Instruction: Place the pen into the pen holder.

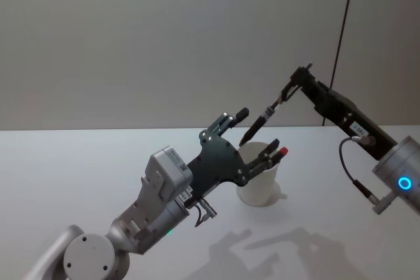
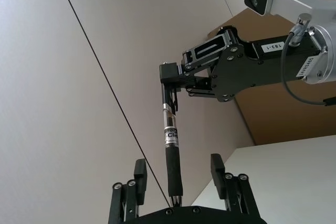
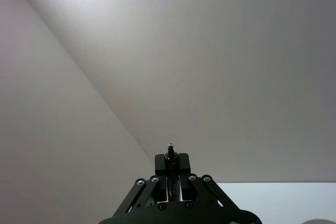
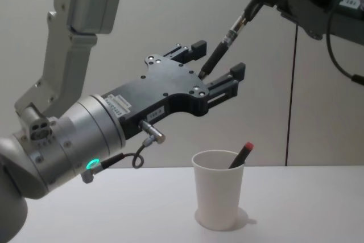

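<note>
Black fingers on the right gripper (image 1: pixel 293 87) are pressed together on the top end of the pen (image 1: pixel 261 121), pinching it; the pen hangs down at a slant, high in the air, with its dark rubbery grip and its tip at the low end; in the left wrist view the pen (image 2: pixel 171 145) reaches down between the two spread fingers of the left gripper (image 2: pixel 178 174), and I cannot tell if it touches them; in the chest view the left gripper (image 4: pixel 217 68) is wide open and holds nothing, and it floats well above the pen holder (image 4: pixel 218 195); the pen holder (image 1: pixel 261 178) is a white paper cup that stands upright on the white table (image 1: pixel 79 168); another pen with a red end (image 4: pixel 241 153) already leans inside the cup; the pen looks thin, stiff and light, so it should be easy to carry; the smooth upper part may slip, so the soft dark grip looks like the best place to hold it; the cup is light too and could tip over if the pen bumps its rim; I think the pen should go straight down into the middle of the cup, away from the red-ended pen.
</note>
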